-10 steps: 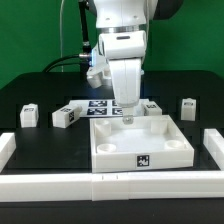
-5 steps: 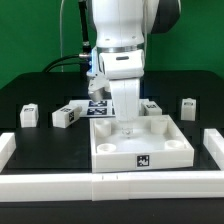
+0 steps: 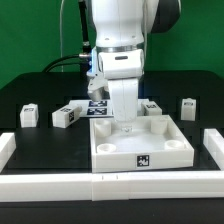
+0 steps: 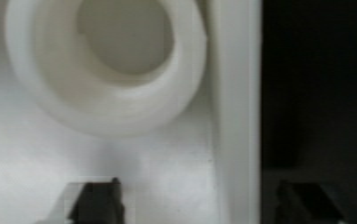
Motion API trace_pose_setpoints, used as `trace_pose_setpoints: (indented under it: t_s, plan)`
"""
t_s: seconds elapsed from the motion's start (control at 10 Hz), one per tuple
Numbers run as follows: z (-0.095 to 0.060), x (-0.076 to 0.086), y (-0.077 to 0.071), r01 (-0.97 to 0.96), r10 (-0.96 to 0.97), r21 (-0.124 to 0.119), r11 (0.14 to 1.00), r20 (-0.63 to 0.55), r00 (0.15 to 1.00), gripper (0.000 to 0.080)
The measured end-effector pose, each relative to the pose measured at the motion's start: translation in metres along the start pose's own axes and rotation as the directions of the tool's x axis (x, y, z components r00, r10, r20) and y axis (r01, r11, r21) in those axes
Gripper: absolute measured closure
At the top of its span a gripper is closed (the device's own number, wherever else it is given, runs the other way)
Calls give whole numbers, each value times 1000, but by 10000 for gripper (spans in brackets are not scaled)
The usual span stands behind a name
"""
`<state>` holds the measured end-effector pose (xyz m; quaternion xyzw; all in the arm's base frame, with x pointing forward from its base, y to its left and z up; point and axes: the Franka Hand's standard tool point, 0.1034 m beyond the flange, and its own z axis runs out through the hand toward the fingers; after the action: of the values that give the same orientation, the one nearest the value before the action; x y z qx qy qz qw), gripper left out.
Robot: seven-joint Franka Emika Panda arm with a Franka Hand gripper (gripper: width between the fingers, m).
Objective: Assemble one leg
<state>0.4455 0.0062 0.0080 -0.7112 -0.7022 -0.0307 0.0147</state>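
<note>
My gripper (image 3: 127, 124), fingers (image 4: 97, 200) spread and holding nothing, straddles one edge of the large white square plastic panel (image 3: 140, 142) beside its round socket (image 4: 104, 60).

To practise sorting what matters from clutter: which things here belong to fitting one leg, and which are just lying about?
Belongs to the job:
small white block-like plastic legs with marker tags
large white square panel with round corner sockets
the arm's two-finger gripper
long white border rails

Just lying about:
thin flat white marker board
</note>
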Motion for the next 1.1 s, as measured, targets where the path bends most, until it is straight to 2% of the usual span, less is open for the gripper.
trace_pose_setpoints:
  t_s: [0.1,0.3,0.9,1.1]
  plan:
    - [0,0,0,0,0,0,1000,0,1000,473]
    - [0,0,0,-2,2,1,1000,0,1000,731]
    - [0,0,-1,-3,3,1,1000,0,1000,742]
    - [1,5,9,0,0,12,1000,0,1000,742]
